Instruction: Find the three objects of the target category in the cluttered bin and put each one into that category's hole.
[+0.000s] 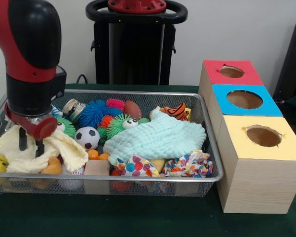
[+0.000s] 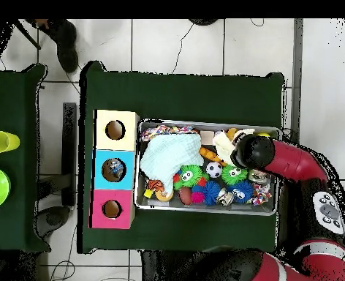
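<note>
1. Seemingly mid-search, the pincer (image 1: pixel 30 143) is seen in the front view lowered into one end of the wire-mesh bin (image 1: pixel 213 148), its two dark fingers spread a little over a cream cloth (image 1: pixel 64 148) and not seen to pinch it. No target object is held; which category is wanted cannot be told from the task, so the three objects are judged to lie somewhere in the clutter. Lifting or pushing the cloth aside is likely called for next.

2. Also in the front view, the bin is shown packed: a mint cloth (image 1: pixel 158 138) draped over the middle, a small soccer ball (image 1: pixel 87 137), a blue spiky ball (image 1: pixel 93 112), a green spiky toy with eyes (image 1: pixel 121 124), patterned fabric (image 1: pixel 187 165) and a wooden block (image 1: pixel 96 168). Beside it on the green desk (image 1: pixel 138 217) stand three wooden boxes, topped red (image 1: pixel 232 72), blue (image 1: pixel 244 99) and yellow (image 1: pixel 263 136), each with a round hole.

3. From overhead, the arm (image 2: pixel 296 162) is seen reaching over the bin's end farthest from the boxes. Something blurred shows in the blue box's hole; the others look empty.
</note>
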Action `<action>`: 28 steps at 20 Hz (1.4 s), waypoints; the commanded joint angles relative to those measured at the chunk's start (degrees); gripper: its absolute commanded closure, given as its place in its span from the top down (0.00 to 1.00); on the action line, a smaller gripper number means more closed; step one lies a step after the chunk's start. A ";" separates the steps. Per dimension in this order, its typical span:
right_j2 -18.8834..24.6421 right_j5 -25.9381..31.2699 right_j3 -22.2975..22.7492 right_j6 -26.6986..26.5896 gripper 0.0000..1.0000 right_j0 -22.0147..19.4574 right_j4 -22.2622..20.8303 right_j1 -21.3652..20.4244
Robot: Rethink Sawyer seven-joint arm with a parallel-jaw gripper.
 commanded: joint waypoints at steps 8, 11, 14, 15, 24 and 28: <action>1.09 -4.17 0.21 4.89 1.00 5.80 -1.09 8.02; 2.13 -3.66 -0.47 2.93 1.00 5.12 -0.71 8.33; 2.54 -2.56 -1.30 1.34 1.00 4.36 -0.61 8.31; 2.36 -2.99 -1.41 1.16 1.00 4.27 -0.93 8.21; 2.41 -4.37 -0.43 1.33 0.00 3.29 -0.75 7.67; 3.39 -4.49 -0.09 0.02 0.00 2.47 -0.79 7.51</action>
